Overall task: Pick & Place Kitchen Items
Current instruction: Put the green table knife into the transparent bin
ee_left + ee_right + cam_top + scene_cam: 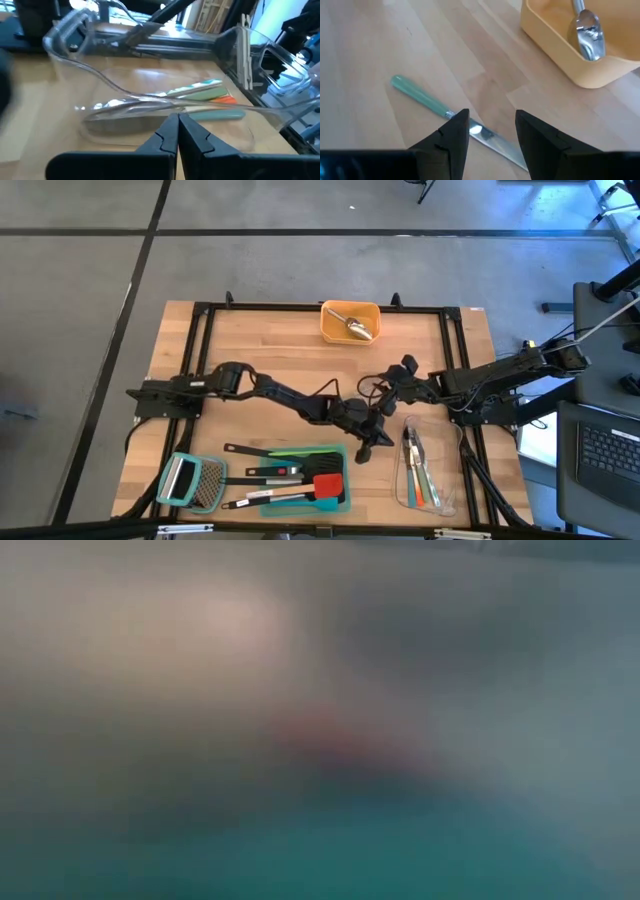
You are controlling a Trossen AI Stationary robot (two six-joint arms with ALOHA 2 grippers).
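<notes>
A table knife with a pale green handle (420, 96) lies flat on the wooden table. My right gripper (492, 137) (385, 395) is open above it at mid-table, one finger on either side of the blade near the handle. My left gripper (178, 125) (375, 442) is shut and empty, low over the table, pointing at the clear container (150, 100) (430, 470), which holds several pieces of cutlery with teal, green and orange handles (210, 95). A silver scoop (587, 32) lies in the orange container (350, 322).
A teal tray (340, 452) at the near left holds black and red turners (300, 480). A metal grater with a light-blue handle (190, 480) lies to its left. A black frame (200, 310) runs round the table's edges.
</notes>
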